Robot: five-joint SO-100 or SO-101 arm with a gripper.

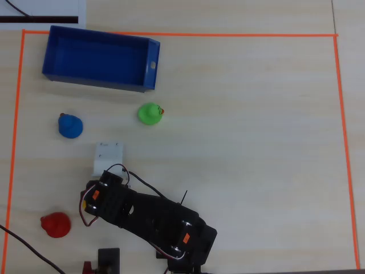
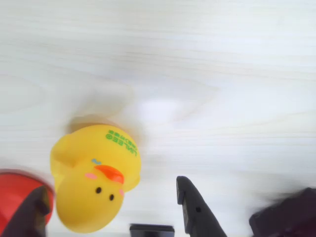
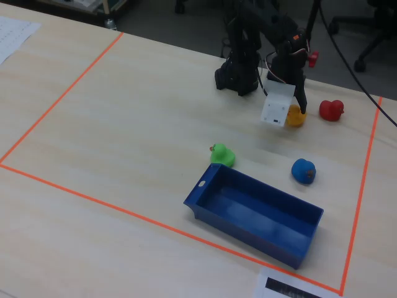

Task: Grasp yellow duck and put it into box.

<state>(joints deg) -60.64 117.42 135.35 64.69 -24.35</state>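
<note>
In the wrist view the yellow duck (image 2: pixel 91 180) sits at the lower left of the frame, on the surface (image 2: pixel 197 74), between two dark fingers (image 2: pixel 195 210) that stand apart, one on each side and apparently not yet touching it; the gripper (image 2: pixel 113 212) seems lowered so as to straddle the toy before closing. The blue box (image 1: pixel 100 57) waits empty at the overhead view's upper left, beyond the green duck (image 1: pixel 150 113).

A pale wood-grain table (image 3: pixel 124 124) is filling most of the fixed view, with orange tape (image 3: pixel 62 99) outlining a rectangle on it. Beyond its far edge, a dark floor (image 3: pixel 186 22) and office chair bases (image 3: pixel 366 25) are showing under even light.
</note>
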